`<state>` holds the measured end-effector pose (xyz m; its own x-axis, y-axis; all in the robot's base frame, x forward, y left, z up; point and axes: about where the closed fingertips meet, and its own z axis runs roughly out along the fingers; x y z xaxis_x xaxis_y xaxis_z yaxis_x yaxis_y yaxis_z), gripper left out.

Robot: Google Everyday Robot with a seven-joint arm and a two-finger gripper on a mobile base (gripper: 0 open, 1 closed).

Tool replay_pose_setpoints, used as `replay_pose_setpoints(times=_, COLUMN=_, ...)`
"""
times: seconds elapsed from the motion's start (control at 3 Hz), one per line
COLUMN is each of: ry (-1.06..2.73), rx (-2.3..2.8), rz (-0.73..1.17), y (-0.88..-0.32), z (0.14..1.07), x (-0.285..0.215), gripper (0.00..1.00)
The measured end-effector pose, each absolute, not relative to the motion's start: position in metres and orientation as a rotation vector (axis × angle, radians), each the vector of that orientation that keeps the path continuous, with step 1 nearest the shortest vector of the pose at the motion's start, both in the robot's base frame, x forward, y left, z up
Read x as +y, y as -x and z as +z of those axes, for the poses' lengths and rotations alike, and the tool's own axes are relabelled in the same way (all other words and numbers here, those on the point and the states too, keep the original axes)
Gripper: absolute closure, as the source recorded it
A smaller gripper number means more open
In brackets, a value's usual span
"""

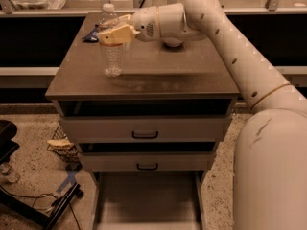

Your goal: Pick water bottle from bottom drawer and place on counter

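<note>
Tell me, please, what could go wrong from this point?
1. The gripper has its jaws closed high on the water bottle, which is held just above the counter. A sideways pull on release could topple the tall bottle.
2. The wrist hangs just over the white bowl, so a low retreat might knock it.
</note>
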<state>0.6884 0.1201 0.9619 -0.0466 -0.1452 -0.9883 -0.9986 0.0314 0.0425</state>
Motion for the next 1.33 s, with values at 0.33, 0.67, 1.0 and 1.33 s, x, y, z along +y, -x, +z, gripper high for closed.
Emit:
replay_pose_setpoints(times=0.33, ry=1.238, rx=1.333, rz=1.179, y=-0.688, z=0.947, x=0.128, gripper=1.00)
replay_pose_setpoints(times=0.67, ry=1.238, rx=1.331, rz=1.168, y=-0.686, z=0.936, x=0.128, gripper=1.00)
replay_pose_setpoints(times=1.0, ry=1.253, rx=1.346, rz=1.150, y=-0.684, z=0.927, x=0.127, gripper=1.00)
replay_pose_setpoints(times=1.33, ry=1.258, rx=1.349, rz=1.147, y=-0.682, z=0.925, x=0.128, gripper=1.00)
